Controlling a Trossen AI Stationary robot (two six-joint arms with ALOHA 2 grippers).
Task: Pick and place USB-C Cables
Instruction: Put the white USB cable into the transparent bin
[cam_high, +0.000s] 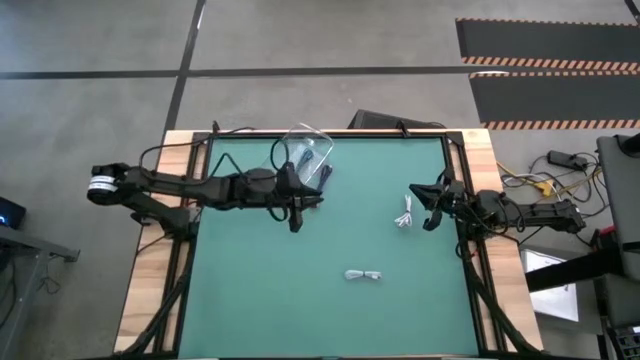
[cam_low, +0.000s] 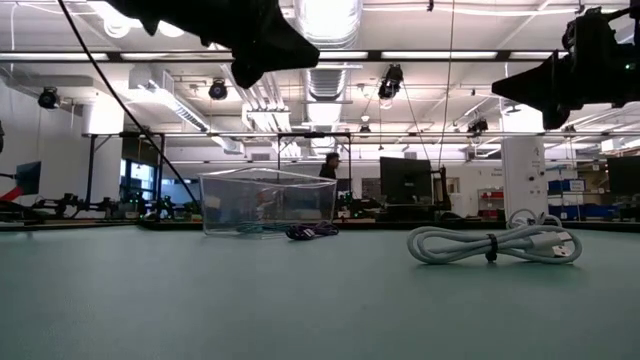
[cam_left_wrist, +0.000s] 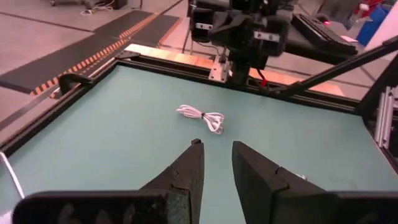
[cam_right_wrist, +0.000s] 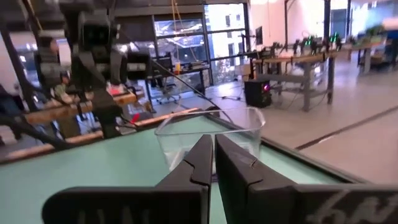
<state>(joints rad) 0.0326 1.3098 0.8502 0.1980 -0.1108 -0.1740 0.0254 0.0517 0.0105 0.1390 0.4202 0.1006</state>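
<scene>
Across the green worktop (cam_high: 330, 310), framed by black rails and pale wooden edges, the low view opens onto a large workshop hall with ceiling strip lights, desks, monitors and a person standing far behind. Grey floor with hazard-striped mats surrounds the worktop in the high view.

Two white USB-C cables are plainly countable. One (cam_high: 405, 213) lies near the right side, just beside the right tool (cam_high: 430, 207), its bundle running roughly from the far side toward the near side of the worktop; the left wrist view shows it (cam_left_wrist: 202, 117) ahead of the left arm's fingers. The other white cable (cam_high: 363, 275) lies toward the near middle, its long axis running left to right; in the low view it (cam_low: 493, 243) is a flat loop bound by a dark tie.

One clear plastic box (cam_high: 305, 155) stands at the far edge. A dark cable (cam_low: 312, 231) lies at its foot on the right-hand corner, and a teal one (cam_low: 252, 228) shows through the wall; which way they point I cannot tell.

The left tool (cam_high: 295, 212) hovers near the box, fingers (cam_left_wrist: 186, 177) slightly spread and empty. The right tool's fingers (cam_right_wrist: 196, 165) are nearly pressed together, holding nothing.
</scene>
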